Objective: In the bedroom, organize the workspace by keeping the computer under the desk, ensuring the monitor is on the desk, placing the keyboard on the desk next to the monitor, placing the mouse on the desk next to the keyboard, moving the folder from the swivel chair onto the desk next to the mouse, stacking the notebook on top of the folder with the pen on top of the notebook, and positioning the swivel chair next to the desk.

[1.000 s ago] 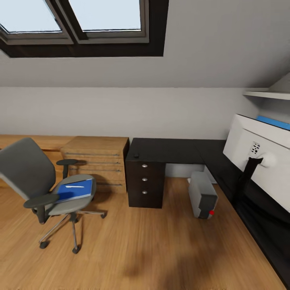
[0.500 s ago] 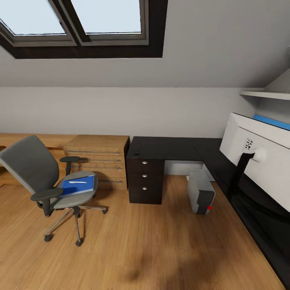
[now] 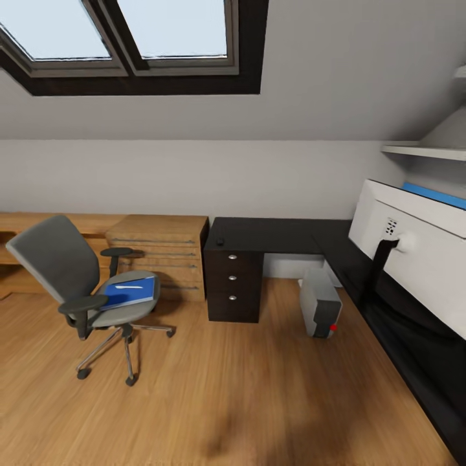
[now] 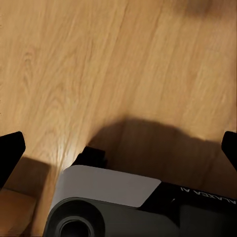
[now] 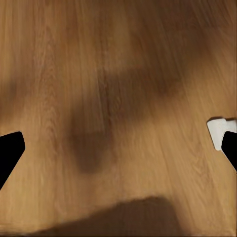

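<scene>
Light wood floor [image 3: 226, 388] fills your lower frame, with the folder [image 3: 129, 291] on the swivel chair [image 3: 84, 285] at left, the computer [image 3: 319, 303] under the desk [image 3: 272, 234] at center-right, and your left gripper [image 4: 118, 153] and right gripper [image 5: 118, 148] both spread wide, holding nothing.

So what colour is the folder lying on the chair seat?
Bright blue folder, with a small white item on top; clearest in the head view.

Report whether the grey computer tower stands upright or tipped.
Upright: the light grey computer tower stands on the wood floor beside the black desk, red light low on its front.
</scene>
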Tool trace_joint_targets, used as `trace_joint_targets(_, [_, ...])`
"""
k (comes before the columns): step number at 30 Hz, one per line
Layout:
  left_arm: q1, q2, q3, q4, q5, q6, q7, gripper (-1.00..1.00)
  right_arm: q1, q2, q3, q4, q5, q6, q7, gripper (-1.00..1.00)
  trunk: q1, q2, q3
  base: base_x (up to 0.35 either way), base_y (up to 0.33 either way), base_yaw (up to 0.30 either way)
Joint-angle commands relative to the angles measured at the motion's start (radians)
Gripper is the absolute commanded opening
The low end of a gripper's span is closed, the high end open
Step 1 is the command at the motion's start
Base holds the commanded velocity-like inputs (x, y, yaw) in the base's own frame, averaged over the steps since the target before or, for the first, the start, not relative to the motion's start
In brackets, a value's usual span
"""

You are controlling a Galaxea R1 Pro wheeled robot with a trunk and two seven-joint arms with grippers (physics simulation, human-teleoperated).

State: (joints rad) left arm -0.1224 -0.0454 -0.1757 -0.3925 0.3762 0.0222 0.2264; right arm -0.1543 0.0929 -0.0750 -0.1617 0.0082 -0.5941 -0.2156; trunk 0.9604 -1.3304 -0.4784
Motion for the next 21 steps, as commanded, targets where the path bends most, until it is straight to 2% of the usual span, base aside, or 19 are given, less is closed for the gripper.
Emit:
trace_joint_targets(1, [0.0, 0.001, -0.008, -0.002, 0.007, 0.002, 0.008, 1.0, 0.0, 0.001, -0.007, 0.001, 0.001, -0.004, 0.002, 1.0, -0.001, -0.001, -0.001, -0.307, 0.0, 0.0])
trace_joint_targets(9, [0.0, 0.001, -0.008, -0.002, 0.007, 0.002, 0.008, 1.0, -0.001, 0.001, -0.007, 0.001, 0.001, -0.004, 0.002, 1.0, -0.001, -0.001, -0.001, -0.322, -0.061, 0.0])
trace_joint_targets(21, [0.0, 0.001, -0.008, -0.002, 0.007, 0.002, 0.008, 1.0, -0.001, 0.0, -0.007, 0.001, 0.001, -0.004, 0.002, 1.0, -0.001, -0.001, -0.001, -0.293, -0.196, 0.0])
